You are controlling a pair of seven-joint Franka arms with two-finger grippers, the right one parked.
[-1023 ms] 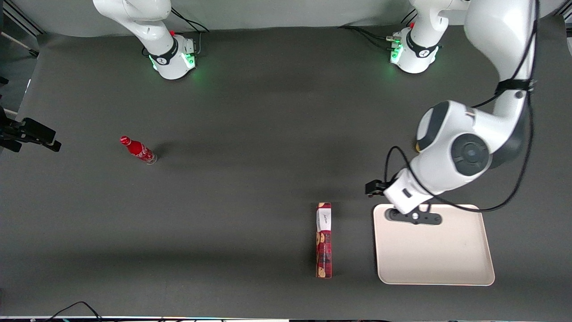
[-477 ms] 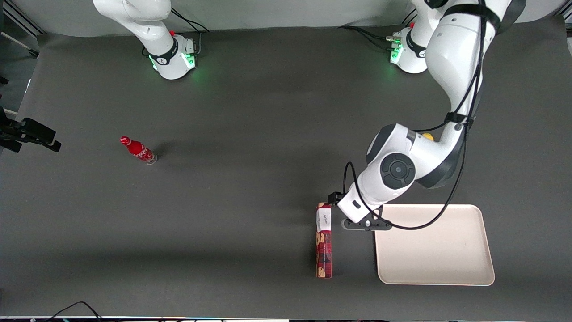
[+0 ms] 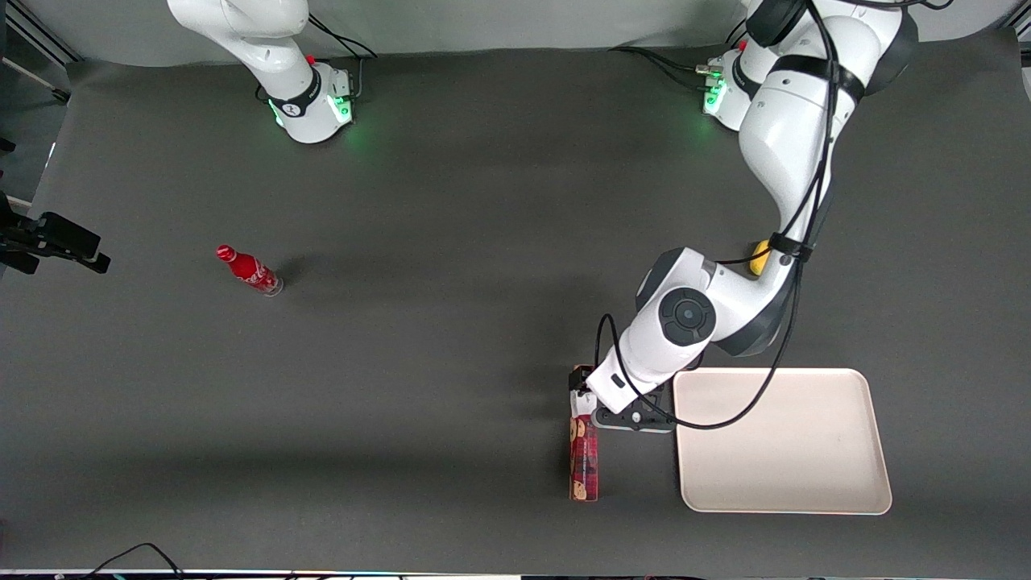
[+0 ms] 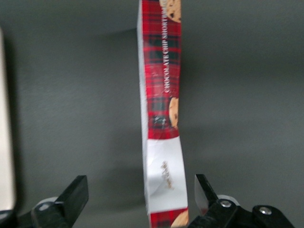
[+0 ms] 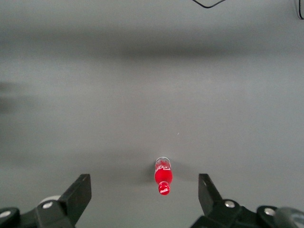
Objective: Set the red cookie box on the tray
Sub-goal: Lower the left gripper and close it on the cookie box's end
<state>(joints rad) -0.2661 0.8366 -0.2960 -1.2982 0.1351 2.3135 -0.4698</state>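
Two task things lie side by side on the counter [image 3: 451,201] in the front view: the red cookie box [image 3: 584,459], lengthwise toward that camera, and just beside it the tray [image 3: 781,443], bare. The pincer [image 3: 586,403] hangs over the box's white-labelled end, probably to grip it across its narrow width. A small red bottle [image 3: 248,270] stands well apart, toward the parked arm's end.

From the left wrist, the pincer [image 4: 140,199] is spread wide, one finger [image 4: 73,194] on each side of the red cookie box [image 4: 161,109], neither touching; the tray [image 4: 5,128] edge shows.

From the right wrist, only the bottle [image 5: 163,175] shows.

Even overhead light, soft shadows on dark table [image 3: 451,201], wrist view blurred
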